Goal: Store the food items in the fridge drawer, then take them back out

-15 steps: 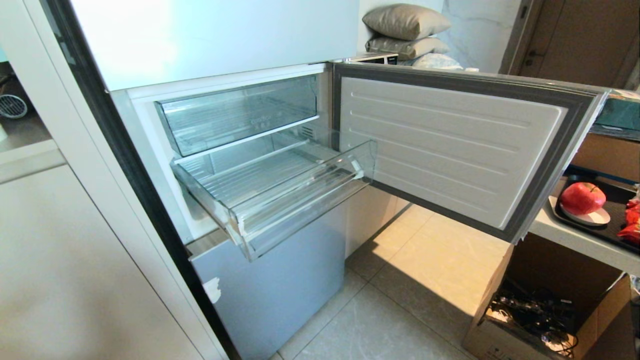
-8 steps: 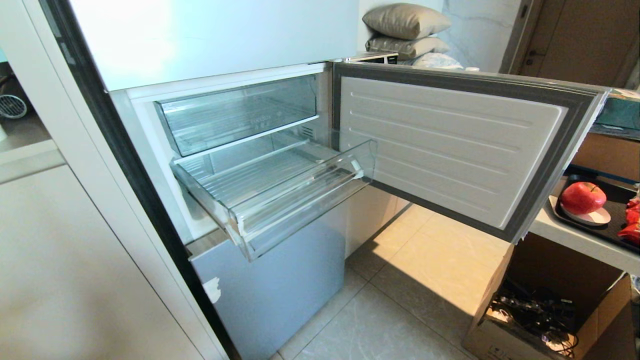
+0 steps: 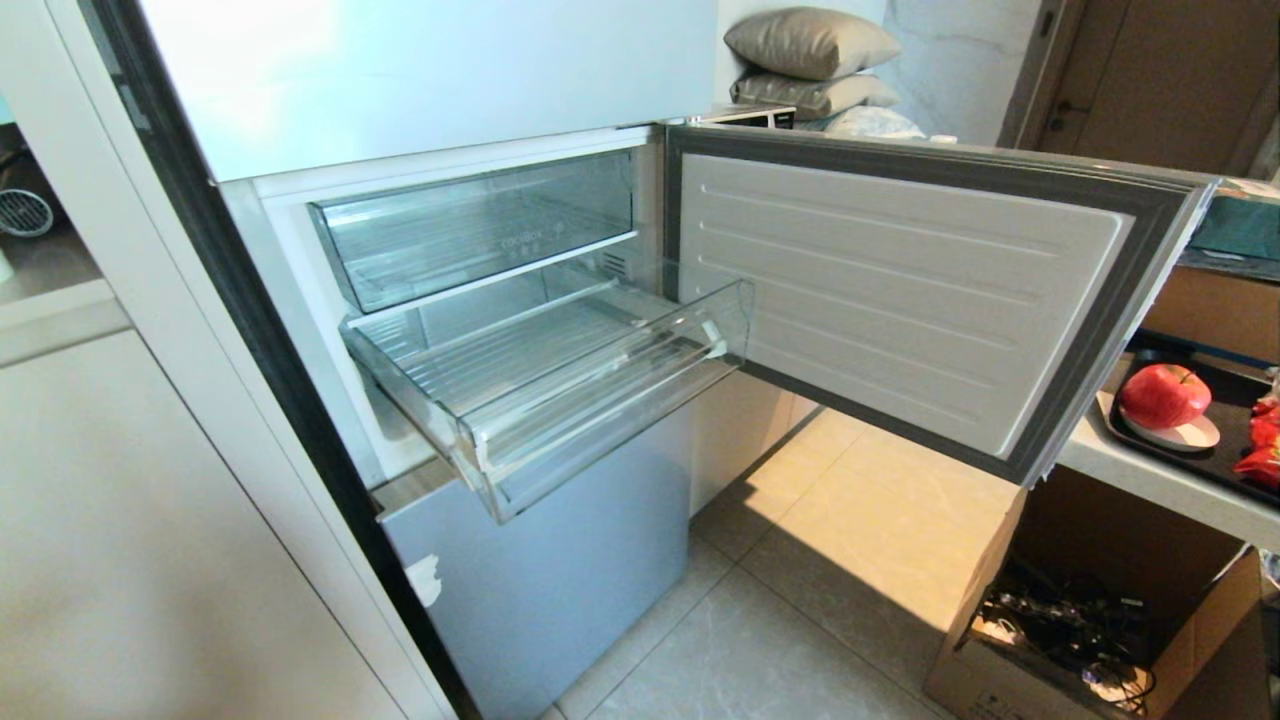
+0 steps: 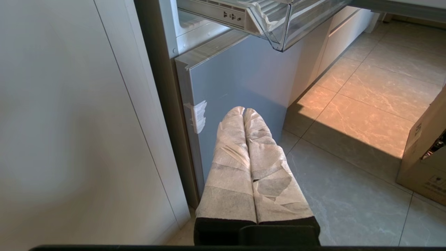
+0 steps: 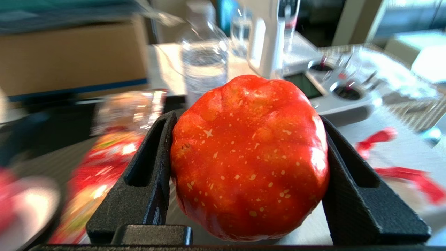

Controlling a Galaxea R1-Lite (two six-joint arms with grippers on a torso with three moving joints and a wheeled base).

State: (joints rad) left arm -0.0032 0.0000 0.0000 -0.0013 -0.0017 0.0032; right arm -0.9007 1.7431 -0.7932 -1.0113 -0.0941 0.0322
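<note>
Right gripper (image 5: 245, 120): middle of the right wrist view; black jaws press both sides of a bumpy red fruit (image 5: 249, 164).
Left gripper (image 4: 244, 111): low middle of the left wrist view; closed, holding nothing.
Fridge drawer (image 3: 610, 395): middle of the head view; pulled out, empty as before.
Apple (image 3: 1163, 394): far right, not moved.
Meaning: the storing has likely only just begun.

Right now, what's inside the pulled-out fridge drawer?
Nothing visible: the fridge drawer shows only its bare ribbed floor. Its rear part, under the upper drawer, is hidden from the head view.

Two clear drawers (image 3: 560, 390), two pillows (image 3: 812, 42)
</note>
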